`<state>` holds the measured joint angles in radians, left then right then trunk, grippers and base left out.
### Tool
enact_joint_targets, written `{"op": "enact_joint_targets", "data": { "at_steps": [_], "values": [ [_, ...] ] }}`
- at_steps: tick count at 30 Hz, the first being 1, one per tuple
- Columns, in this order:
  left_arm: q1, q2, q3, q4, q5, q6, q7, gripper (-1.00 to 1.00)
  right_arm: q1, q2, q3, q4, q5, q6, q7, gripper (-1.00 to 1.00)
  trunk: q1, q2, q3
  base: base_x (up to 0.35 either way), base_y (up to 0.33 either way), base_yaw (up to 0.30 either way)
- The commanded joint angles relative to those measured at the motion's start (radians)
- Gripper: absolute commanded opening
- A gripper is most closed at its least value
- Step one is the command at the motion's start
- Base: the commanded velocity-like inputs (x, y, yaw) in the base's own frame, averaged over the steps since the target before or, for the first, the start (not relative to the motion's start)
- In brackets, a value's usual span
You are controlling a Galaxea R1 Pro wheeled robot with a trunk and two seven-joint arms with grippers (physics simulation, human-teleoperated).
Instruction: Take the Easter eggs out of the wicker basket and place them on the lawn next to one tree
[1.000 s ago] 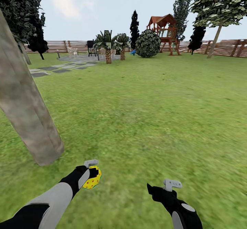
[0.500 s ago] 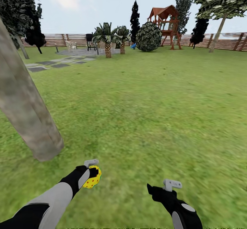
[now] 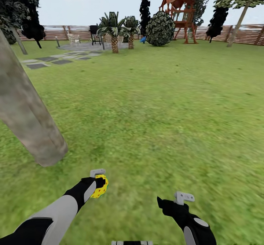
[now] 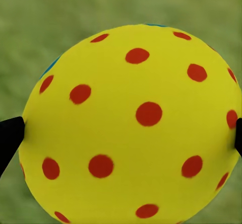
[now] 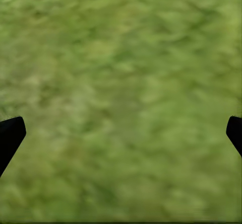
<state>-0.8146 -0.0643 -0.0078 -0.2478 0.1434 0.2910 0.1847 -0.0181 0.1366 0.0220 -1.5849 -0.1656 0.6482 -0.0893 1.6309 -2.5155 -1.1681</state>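
Note:
My left gripper (image 3: 98, 184) is shut on a yellow Easter egg (image 3: 101, 188) with red dots, held low over the lawn (image 3: 157, 112). Close up, the egg (image 4: 133, 128) sits between the two black fingertips (image 4: 9, 138). A thick grey-brown tree trunk (image 3: 27, 120) rises from the grass just left of and beyond that hand. My right gripper (image 3: 161, 203) hangs open over bare grass, its fingertips (image 5: 10, 136) wide apart with nothing between them. The wicker basket is out of view.
Far across the lawn stand two short palms (image 3: 114, 35), a round shrub (image 3: 160, 28), a wooden playset (image 3: 181, 11) and a slatted fence (image 3: 249, 33). Stone paving slabs (image 3: 47, 59) lie at the far left. Another leaning tree (image 3: 240, 17) stands far right.
The whole picture has shifted: the camera has tipped down, so the far garden sits higher in view. Both arms keep their places, and the left gripper still holds the egg.

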Motion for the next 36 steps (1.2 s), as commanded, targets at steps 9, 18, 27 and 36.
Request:
{"op": "enact_joint_targets", "data": {
  "at_steps": [9, 18, 27, 36],
  "values": [
    [0.0, 0.0, -0.001, -0.002, 0.01, 0.002, 0.004, -1.0, 0.0, 0.0, 0.001, -0.001, -0.009, 0.004, -0.009, 1.0, 0.004, -0.003, -0.036, 0.0, 0.0, 0.0],
    [0.0, 0.0, -0.001, -0.002, 0.01, 0.002, 0.004, -1.0, 0.0, 0.0, 0.001, -0.001, -0.01, 0.004, -0.009, 1.0, 0.008, -0.005, -0.071, 0.0, 0.0, 0.0],
    [0.0, 0.0, -0.001, -0.002, 0.01, 0.002, 0.004, -1.0, 0.0, 0.0, 0.002, -0.001, -0.01, 0.004, -0.009, 1.0, 0.011, -0.006, -0.101, 0.0, 0.0, 0.0],
    [0.0, 0.0, -0.001, -0.002, 0.01, 0.002, 0.004, -1.0, 0.0, 0.0, 0.003, -0.001, -0.009, 0.004, -0.01, 1.0, 0.014, -0.008, -0.121, 0.0, 0.0, 0.0]
  ]
}}
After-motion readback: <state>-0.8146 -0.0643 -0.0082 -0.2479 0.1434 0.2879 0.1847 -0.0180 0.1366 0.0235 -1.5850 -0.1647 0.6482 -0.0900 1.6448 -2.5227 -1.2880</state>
